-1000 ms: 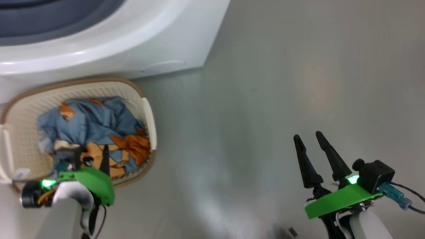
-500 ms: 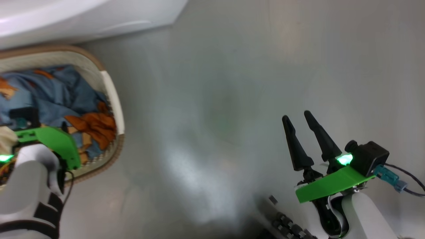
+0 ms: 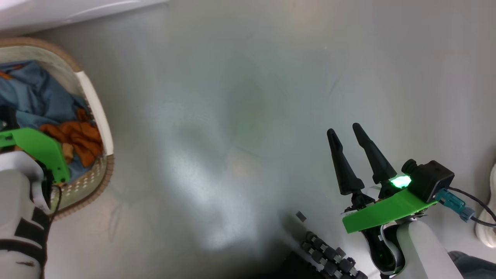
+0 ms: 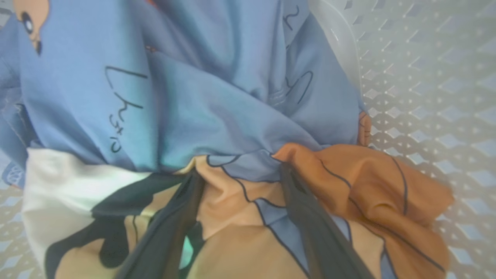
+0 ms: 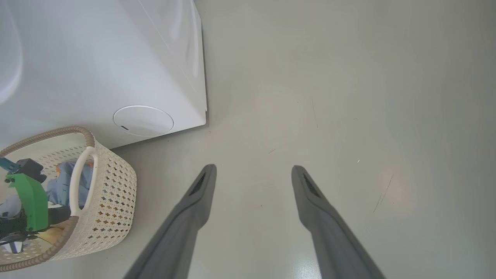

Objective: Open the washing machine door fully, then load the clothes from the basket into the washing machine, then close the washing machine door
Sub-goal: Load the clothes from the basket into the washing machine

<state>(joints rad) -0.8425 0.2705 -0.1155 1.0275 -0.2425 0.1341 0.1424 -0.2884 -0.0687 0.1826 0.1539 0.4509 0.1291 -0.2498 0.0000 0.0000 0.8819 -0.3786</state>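
Observation:
The clothes (image 4: 217, 100), light blue, orange and cream with black outlines, lie bundled in the cream basket (image 3: 95, 112) at the left of the head view. My left gripper (image 4: 240, 174) is open and reaches down into the bundle, a fold of peach and blue fabric lying between its two fingers (image 4: 310, 224). Its green wrist mount (image 3: 37, 149) sits over the basket. My right gripper (image 3: 347, 131) stands open over bare floor with nothing between its fingers (image 5: 193, 205). The white washing machine (image 5: 116, 58) stands just behind the basket (image 5: 112, 186). The washing machine door is out of view.
Grey floor (image 3: 240, 116) spreads wide between the basket and my right arm. A round cover (image 5: 143, 121) marks the machine's lower corner. Black rollers (image 3: 329, 255) show at the bottom. A white shoe (image 3: 486, 217) sits at the right edge.
The head camera has swung right, so the basket and machine have slid to the picture's left edge. Both grippers stay open; the left one stays in the basket.

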